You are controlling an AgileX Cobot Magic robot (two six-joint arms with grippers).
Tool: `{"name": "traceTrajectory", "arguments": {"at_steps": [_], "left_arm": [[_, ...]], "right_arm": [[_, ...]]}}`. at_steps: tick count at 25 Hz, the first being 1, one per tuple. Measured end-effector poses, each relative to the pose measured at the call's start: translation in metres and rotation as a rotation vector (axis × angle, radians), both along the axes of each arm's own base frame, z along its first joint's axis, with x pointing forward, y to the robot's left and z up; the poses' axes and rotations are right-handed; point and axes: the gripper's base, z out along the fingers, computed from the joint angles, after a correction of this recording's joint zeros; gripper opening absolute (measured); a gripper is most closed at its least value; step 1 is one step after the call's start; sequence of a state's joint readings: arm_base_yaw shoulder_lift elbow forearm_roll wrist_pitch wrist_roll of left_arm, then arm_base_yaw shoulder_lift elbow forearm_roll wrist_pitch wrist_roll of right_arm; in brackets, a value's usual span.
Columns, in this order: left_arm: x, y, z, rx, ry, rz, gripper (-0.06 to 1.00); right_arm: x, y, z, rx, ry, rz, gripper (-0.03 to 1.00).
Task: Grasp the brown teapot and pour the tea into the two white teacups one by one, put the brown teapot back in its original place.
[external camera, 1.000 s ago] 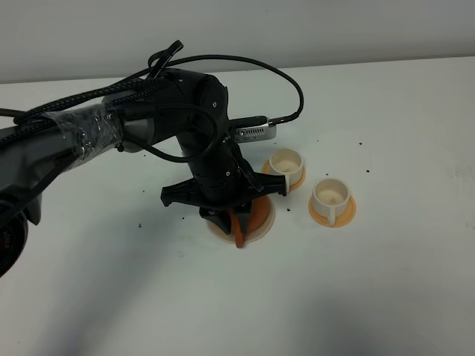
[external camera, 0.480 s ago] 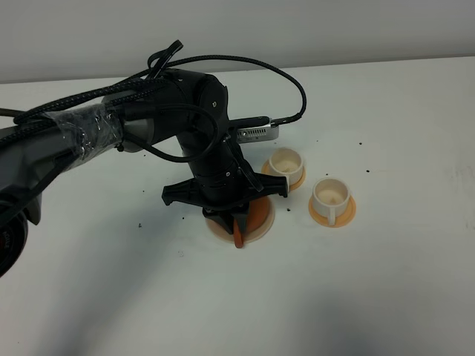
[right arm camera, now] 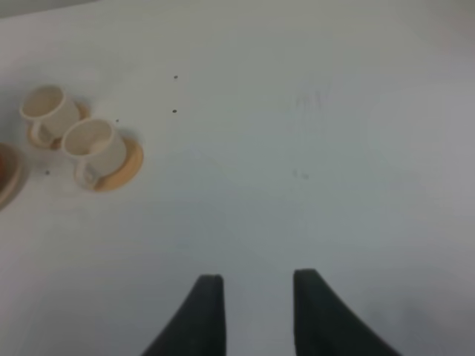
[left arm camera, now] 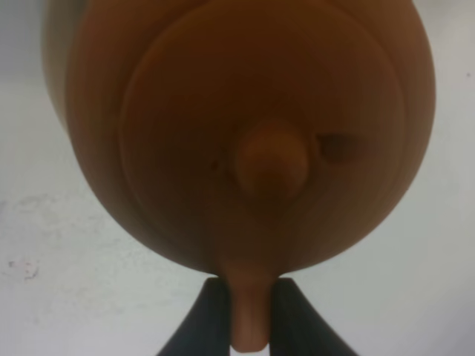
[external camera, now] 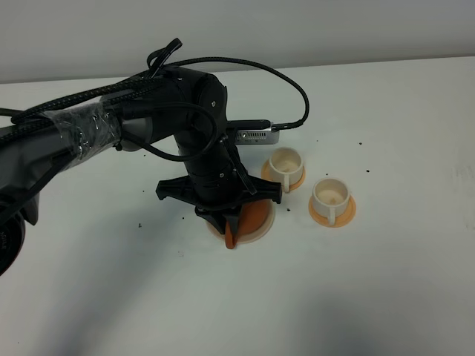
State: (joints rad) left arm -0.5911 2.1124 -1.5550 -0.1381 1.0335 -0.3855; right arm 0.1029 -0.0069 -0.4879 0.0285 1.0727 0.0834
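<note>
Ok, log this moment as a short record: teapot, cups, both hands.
Teapot: brown, at the beige coaster; lifted or not, cannot tell
Left hand: shut on the teapot's handle
Right hand: open, empty, over bare table
Teacups: two, white, each on an orange saucer, no tea visible inside

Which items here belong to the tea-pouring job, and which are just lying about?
Job:
- brown teapot, gripped by left claw
- two white teacups on orange saucers
- beige coaster

Lying about:
- dark specks on the table
</note>
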Motion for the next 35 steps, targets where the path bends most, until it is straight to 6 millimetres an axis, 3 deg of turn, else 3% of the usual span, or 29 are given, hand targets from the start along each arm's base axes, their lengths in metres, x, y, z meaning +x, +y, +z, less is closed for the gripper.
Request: {"name": "traceTrajectory", "arguments": {"at_steps": [20,35], "left_arm": [[-0.001,0.008,0.022,0.032,-0.063,-0.127,0.13],[0.0,0.013,0.031,0.053,-0.12,-0.384,0.13]], "right_arm": [[0.0,0.0,0.0,0.0,0.0,0.0,0.24],[0.0,0.0,0.0,0.0,0.0,0.0,0.24]]}}
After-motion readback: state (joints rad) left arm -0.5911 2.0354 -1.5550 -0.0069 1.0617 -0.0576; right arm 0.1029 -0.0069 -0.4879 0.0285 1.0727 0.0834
